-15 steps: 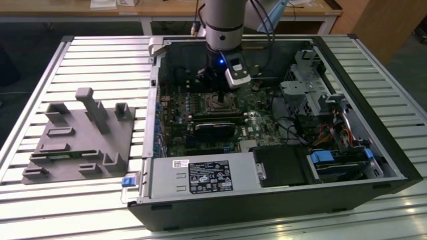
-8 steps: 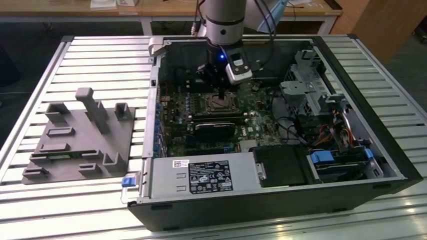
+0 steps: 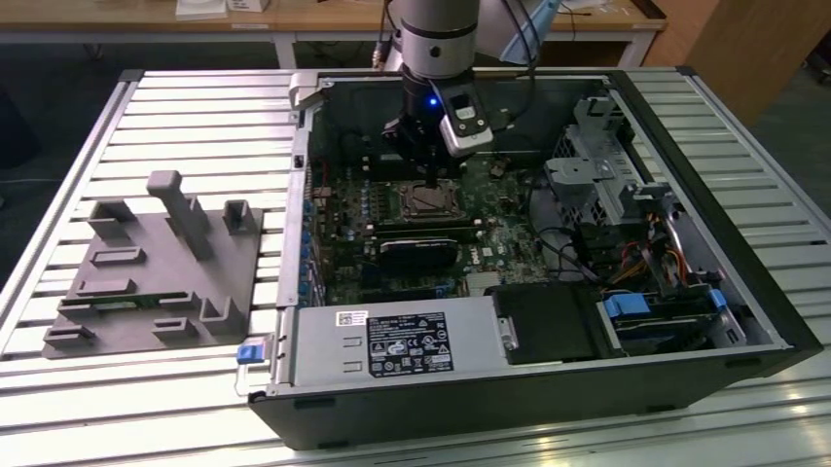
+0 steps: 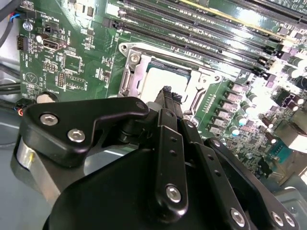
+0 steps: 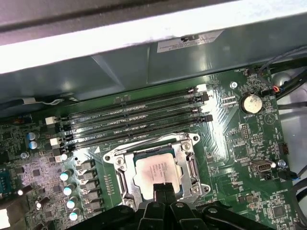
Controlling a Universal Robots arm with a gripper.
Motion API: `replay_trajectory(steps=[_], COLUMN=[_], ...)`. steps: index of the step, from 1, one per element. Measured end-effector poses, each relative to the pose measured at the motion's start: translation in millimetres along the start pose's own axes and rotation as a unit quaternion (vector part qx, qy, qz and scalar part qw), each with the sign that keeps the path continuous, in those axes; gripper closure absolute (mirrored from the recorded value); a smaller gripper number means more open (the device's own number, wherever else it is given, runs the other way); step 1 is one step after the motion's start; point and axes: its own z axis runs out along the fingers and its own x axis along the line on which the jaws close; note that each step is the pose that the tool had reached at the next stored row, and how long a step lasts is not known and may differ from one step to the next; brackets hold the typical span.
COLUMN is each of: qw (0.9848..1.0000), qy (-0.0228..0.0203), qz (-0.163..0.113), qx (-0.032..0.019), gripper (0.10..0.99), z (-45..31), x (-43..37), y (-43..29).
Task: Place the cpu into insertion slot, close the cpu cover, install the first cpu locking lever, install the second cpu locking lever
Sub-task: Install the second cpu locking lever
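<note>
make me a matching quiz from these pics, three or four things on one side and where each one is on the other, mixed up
Things:
1. cpu
2. cpu cover
3. end effector
4. grey fixture block

Places:
A. on the slatted table, outside the computer case
B. seated in the insertion slot
C. lying down around the chip as a metal frame
D. tip right over the chip's top

Pairs: 1-B, 2-C, 3-D, 4-A
</note>
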Motion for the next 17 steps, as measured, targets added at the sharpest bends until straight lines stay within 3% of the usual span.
replay_trajectory(steps=[17], qw=[1.0], qy=[0.0], qz=[0.0], qx=[0.0001], gripper=[0.98], z=[-0.4], x=[-1.2], y=[-4.8])
